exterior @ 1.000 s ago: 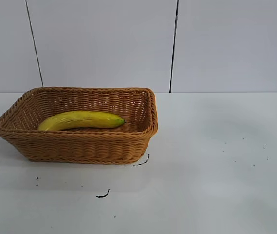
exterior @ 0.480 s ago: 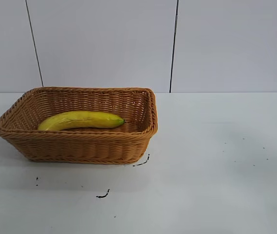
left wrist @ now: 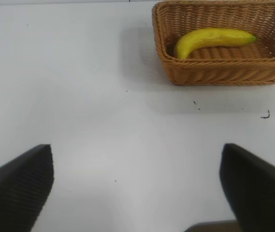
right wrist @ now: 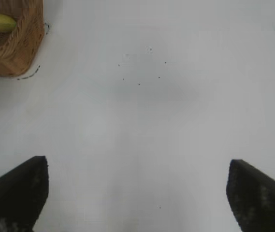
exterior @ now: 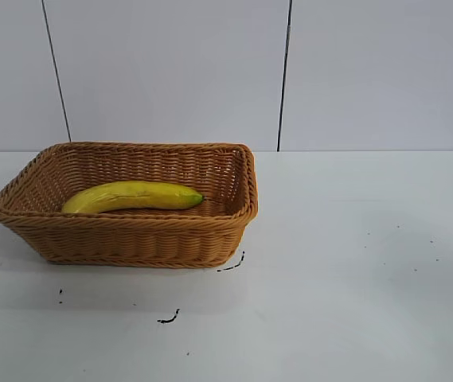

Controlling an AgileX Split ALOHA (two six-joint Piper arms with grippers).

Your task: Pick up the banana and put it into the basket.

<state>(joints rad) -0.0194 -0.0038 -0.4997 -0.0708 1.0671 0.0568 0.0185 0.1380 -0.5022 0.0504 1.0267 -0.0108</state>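
Your banana (exterior: 133,196) lies inside the basket (exterior: 130,237); both grippers (left wrist: 137,188) (right wrist: 137,193) hang wide, empty, well away; nothing remains.

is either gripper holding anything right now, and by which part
Nothing is held. The left gripper and right gripper are open over bare table; the curved yellow banana lies in the tan woven wicker basket.
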